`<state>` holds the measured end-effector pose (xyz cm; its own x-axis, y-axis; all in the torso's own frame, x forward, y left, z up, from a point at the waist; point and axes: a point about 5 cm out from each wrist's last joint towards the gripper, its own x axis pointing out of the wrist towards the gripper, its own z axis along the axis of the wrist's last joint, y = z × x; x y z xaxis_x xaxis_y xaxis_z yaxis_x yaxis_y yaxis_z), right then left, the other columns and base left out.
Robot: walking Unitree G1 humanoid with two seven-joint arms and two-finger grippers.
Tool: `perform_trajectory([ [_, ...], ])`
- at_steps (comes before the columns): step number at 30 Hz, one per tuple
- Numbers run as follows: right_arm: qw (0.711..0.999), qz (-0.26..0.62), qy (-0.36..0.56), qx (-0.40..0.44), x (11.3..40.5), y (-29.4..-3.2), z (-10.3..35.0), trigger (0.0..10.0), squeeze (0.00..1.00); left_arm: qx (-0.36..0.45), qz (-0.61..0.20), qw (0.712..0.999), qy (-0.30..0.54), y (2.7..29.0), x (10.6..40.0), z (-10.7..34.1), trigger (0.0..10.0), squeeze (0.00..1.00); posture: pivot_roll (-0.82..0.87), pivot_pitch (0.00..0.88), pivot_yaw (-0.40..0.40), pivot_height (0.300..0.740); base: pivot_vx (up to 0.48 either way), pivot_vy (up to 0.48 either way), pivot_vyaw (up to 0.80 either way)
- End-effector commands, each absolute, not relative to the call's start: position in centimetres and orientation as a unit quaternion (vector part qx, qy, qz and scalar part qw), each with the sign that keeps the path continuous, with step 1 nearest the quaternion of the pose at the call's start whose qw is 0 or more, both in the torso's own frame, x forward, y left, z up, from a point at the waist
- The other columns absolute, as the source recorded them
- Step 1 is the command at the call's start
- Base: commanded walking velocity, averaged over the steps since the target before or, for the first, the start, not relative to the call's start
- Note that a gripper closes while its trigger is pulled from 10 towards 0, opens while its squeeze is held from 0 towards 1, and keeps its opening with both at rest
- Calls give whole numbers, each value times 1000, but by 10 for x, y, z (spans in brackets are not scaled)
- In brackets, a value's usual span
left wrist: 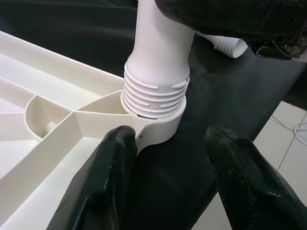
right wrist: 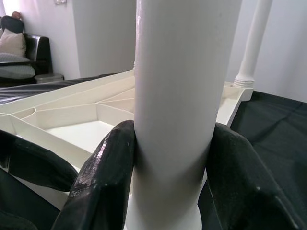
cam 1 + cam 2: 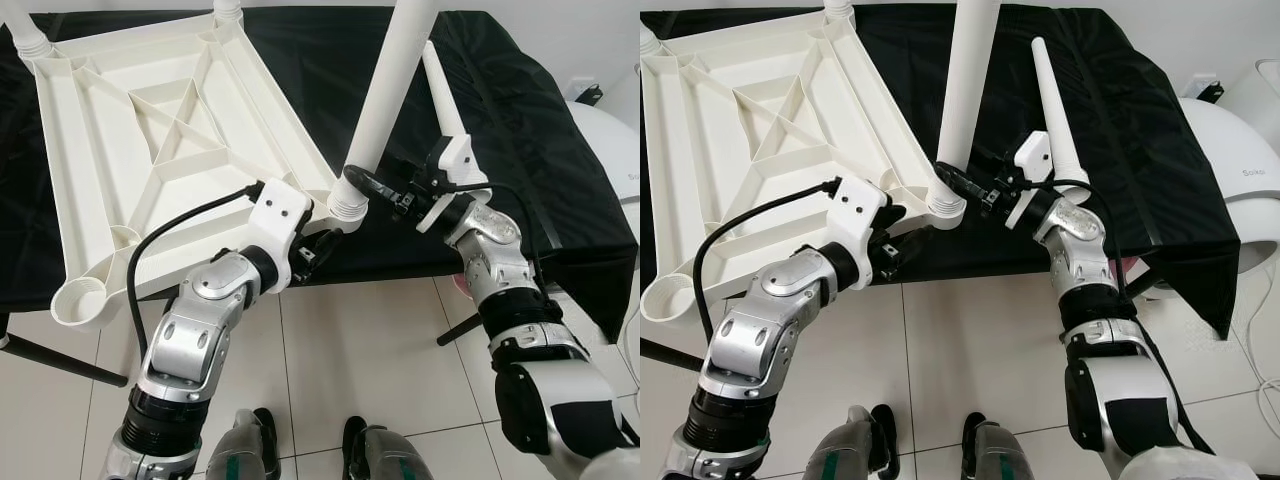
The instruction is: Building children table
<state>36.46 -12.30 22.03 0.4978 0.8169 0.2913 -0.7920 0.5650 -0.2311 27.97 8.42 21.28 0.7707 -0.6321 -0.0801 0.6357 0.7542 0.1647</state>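
A white plastic tabletop (image 3: 150,150) lies upside down on a black-covered table. One white leg (image 3: 395,80) stands upright in its near right corner socket (image 1: 156,103). My right gripper (image 3: 365,185) is shut on that leg just above the ribbed base, with a finger on each side (image 2: 103,177). Just below the same corner my left gripper (image 3: 320,245) is open; one finger (image 1: 103,177) rests at the tabletop's rim and the other is over the black cloth. A loose leg (image 3: 445,100) lies on the cloth to the right. The near left socket (image 3: 80,300) is empty.
Two more legs stand at the far corners (image 3: 35,40) (image 3: 228,8). The black cloth (image 3: 560,150) hangs over the table's right end. A white rounded appliance (image 3: 1230,150) sits to the right. Tiled floor (image 3: 380,350) and a black table leg (image 3: 60,360) lie below.
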Motion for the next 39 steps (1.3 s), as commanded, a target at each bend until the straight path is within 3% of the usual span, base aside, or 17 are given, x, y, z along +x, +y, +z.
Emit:
perform_trajectory([
  [1,873,467,-135,-23,363,-122,197,10000,0,90,-307,947,9,86,280,213,10000,0,-17,225,-62,740,0,0,0],
  [39,924,357,-129,-40,359,-110,197,10000,0,85,-305,949,3,83,280,214,10000,0,-20,204,-68,740,0,0,0],
])
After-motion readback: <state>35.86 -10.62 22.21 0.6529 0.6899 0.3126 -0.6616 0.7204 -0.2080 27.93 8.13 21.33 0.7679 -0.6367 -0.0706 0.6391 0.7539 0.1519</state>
